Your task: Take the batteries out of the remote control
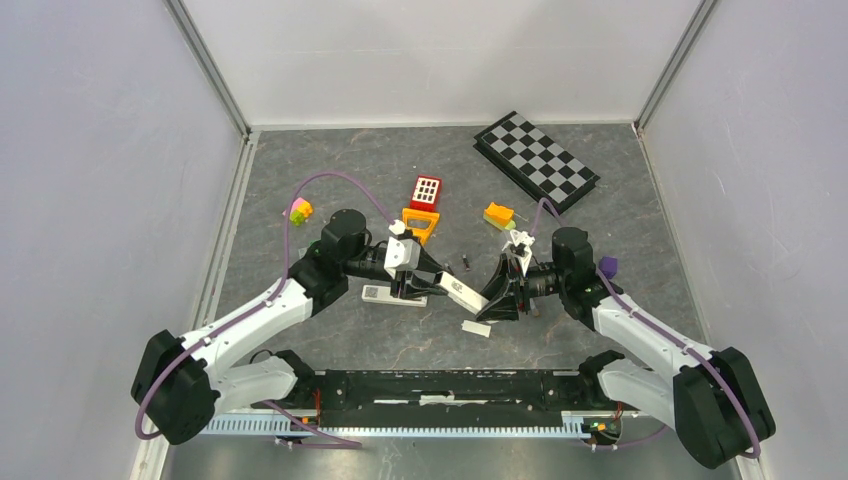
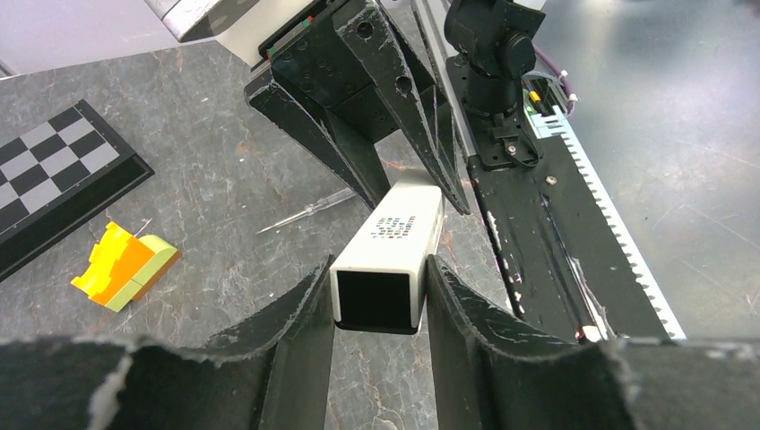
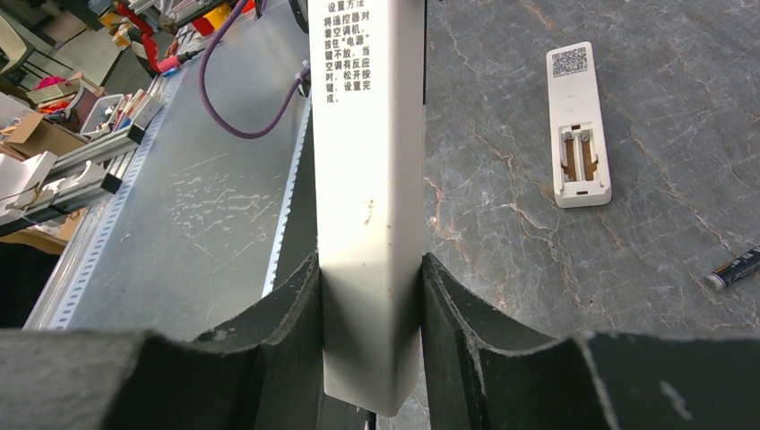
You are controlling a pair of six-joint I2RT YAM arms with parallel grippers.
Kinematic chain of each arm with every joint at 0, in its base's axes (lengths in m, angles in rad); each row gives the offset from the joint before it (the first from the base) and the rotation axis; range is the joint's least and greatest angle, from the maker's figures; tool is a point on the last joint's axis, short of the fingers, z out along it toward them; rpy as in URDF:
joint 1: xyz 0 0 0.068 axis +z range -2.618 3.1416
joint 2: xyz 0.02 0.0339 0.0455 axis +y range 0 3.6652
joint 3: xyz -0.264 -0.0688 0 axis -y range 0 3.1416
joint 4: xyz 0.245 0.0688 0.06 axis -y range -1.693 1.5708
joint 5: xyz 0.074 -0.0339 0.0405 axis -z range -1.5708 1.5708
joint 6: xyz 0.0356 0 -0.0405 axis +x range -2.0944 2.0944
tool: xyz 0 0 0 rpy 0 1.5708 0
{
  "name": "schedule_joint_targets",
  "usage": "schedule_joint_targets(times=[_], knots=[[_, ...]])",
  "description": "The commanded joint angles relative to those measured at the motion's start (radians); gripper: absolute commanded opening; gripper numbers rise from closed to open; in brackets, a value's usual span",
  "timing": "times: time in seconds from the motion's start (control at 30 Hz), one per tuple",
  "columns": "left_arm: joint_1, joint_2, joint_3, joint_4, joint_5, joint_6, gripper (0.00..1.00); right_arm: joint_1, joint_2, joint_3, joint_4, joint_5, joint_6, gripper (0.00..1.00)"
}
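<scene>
You've got R claw (image 3: pixel 369 264) clamped on remote (image 3: pixel 367 179) w/ Chinese print; L claw (image 2: pixel 378 269) is part open around its other end. Battery (image 3: pixel 735 267) at frame's right edge, apart.

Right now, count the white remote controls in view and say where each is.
2. The first remote is gripped by the right end effector, its other end between the left end effector's part-open fingers. The second remote lies on the table, battery bay open. Others may be hidden from view.

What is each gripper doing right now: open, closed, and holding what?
Left gripper: fingers part open around one end of the white remote.
Right gripper: fingers closed on the other end of the same remote.
</scene>
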Motion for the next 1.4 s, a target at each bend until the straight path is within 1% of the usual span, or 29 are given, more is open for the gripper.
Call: schedule_joint_targets(times=[0.0, 0.1, 0.23, 0.27, 0.33, 0.43, 0.53, 0.57, 0.8, 0.83, 0.9, 0.93, 0.97, 1.03, 1.1, 1.2, 1.23, 1.3, 1.37], knots=[[-0.008, 0.003, 0.022, -0.010, 0.008, 0.045, 0.46, -0.001, -0.002, 0.014, 0.033, -0.014, 0.007, 0.00], [-0.008, 0.002, 0.023, -0.021, 0.007, 0.050, 0.46, -0.001, -0.002, 0.016, 0.032, -0.017, 0.005, 0.00], [-0.008, 0.004, 0.023, -0.023, 0.001, 0.051, 0.49, -0.001, -0.003, 0.019, 0.031, -0.020, 0.003, 0.00], [-0.008, 0.007, 0.024, -0.023, 0.002, 0.051, 0.50, -0.001, -0.001, 0.019, 0.032, -0.020, 0.003, 0.00], [-0.009, 0.010, 0.026, -0.023, 0.004, 0.049, 0.57, -0.001, 0.003, 0.022, 0.032, -0.023, 0.001, 0.00], [-0.009, 0.014, 0.028, -0.023, 0.012, 0.049, 0.55, -0.002, 0.006, 0.020, 0.032, -0.025, -0.003, 0.00], [-0.009, 0.018, 0.029, -0.023, 0.018, 0.050, 0.55, -0.001, 0.006, 0.019, 0.032, -0.028, -0.005, 0.00], [-0.009, 0.020, 0.030, -0.023, 0.019, 0.052, 0.53, -0.001, 0.008, 0.019, 0.032, -0.028, -0.006, 0.00], [-0.009, 0.038, 0.041, -0.022, 0.048, 0.058, 0.31, 0.000, 0.013, 0.016, 0.033, -0.031, -0.009, 0.00], [-0.009, 0.039, 0.042, -0.022, 0.051, 0.059, 0.26, -0.001, 0.013, 0.016, 0.031, -0.030, -0.009, 0.00], [-0.009, 0.038, 0.040, -0.022, 0.057, 0.061, 0.10, 0.000, 0.015, 0.015, 0.032, -0.016, -0.009, 0.00], [-0.009, 0.038, 0.040, -0.025, 0.059, 0.065, 0.03, -0.002, 0.015, 0.018, 0.030, 0.015, -0.005, 0.04], [-0.009, 0.035, 0.040, -0.027, 0.059, 0.064, 0.02, -0.001, 0.017, 0.018, 0.030, 0.049, 0.000, 0.09], [-0.011, 0.028, 0.035, -0.028, 0.037, 0.064, 0.02, -0.001, 0.026, 0.017, 0.031, 0.113, 0.018, 0.32], [-0.015, 0.019, 0.024, -0.028, -0.006, 0.061, 0.02, -0.002, 0.043, 0.019, 0.031, 0.174, 0.046, 0.48], [-0.015, 0.007, -0.001, -0.028, -0.094, 0.053, 0.02, -0.001, 0.054, 0.020, 0.030, 0.251, 0.102, 0.59], [-0.016, 0.000, -0.011, -0.027, -0.115, 0.053, 0.02, -0.001, 0.051, 0.019, 0.030, 0.302, 0.122, 0.63], [-0.023, -0.013, -0.041, -0.008, -0.172, 0.053, 0.02, -0.002, 0.036, 0.016, 0.032, 0.378, 0.169, 0.69], [-0.036, -0.034, -0.076, 0.017, -0.214, 0.070, 0.02, -0.001, 0.021, 0.019, 0.032, 0.416, 0.200, 0.71]])
